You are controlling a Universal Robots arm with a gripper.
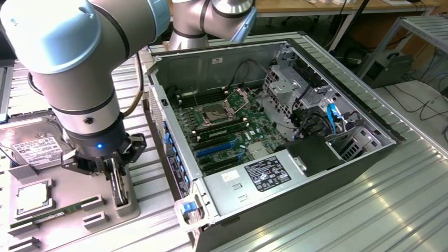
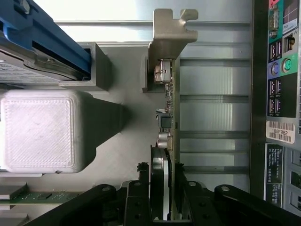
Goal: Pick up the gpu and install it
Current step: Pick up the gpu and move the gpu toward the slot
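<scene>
The gpu [image 1: 120,190] stands on its edge in a slot of the grey parts tray [image 1: 129,210], at the exterior view's left of the open computer case [image 1: 301,58]. My gripper [image 1: 115,176] is down over it. From the wrist the gpu [image 2: 170,94] shows edge-on, its pale metal bracket [image 2: 169,37] at the far end. My gripper [image 2: 163,200] has a black finger [image 2: 137,200] against each face of the card, shut on it. The blue expansion slots [image 1: 213,152] on the motherboard are bare.
On the tray also lie a silver hard drive [image 1: 31,144], a processor [image 1: 31,197] and a green memory stick [image 1: 52,214]. A white block [image 2: 37,129] stands beside the card. The case's rear port panel [image 2: 280,94] lies close on the card's other side.
</scene>
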